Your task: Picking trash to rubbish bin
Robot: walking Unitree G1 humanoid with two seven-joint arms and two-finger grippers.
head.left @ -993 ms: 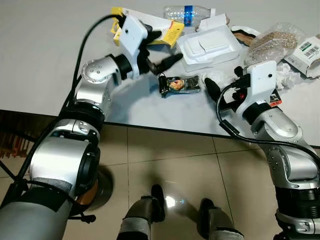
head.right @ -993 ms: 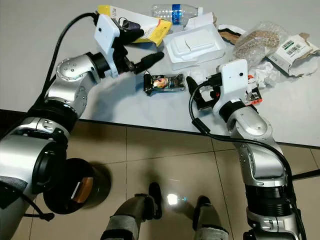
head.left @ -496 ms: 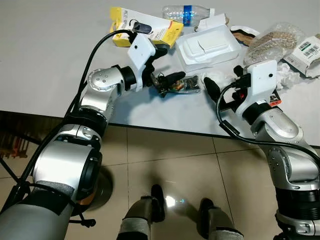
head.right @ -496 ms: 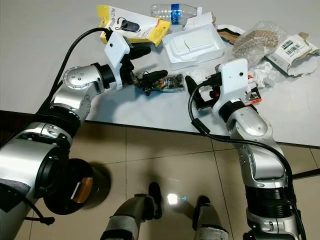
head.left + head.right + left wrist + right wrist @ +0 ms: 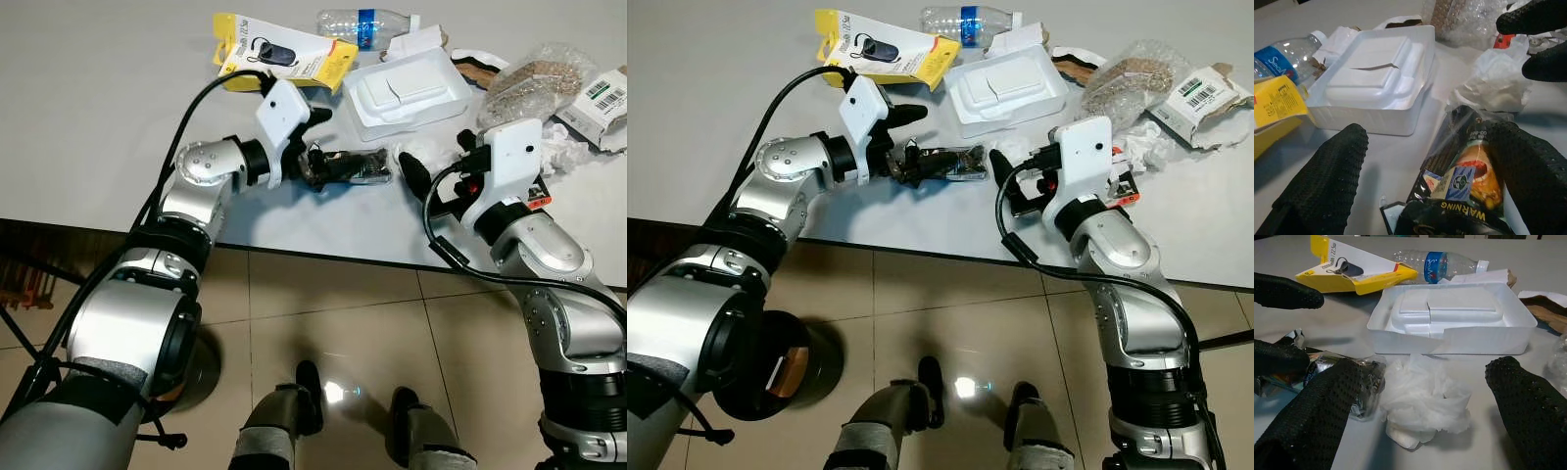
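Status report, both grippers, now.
Left gripper open, straddling dark foil snack wrapper on white table. Right gripper open around crumpled white tissue. White foam tray close behind.

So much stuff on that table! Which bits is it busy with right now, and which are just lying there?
In hand now:
- left gripper, fingers open around the snack wrapper
- right gripper, open by the crumpled white plastic

Lying about:
- yellow package
- water bottle
- white foam tray
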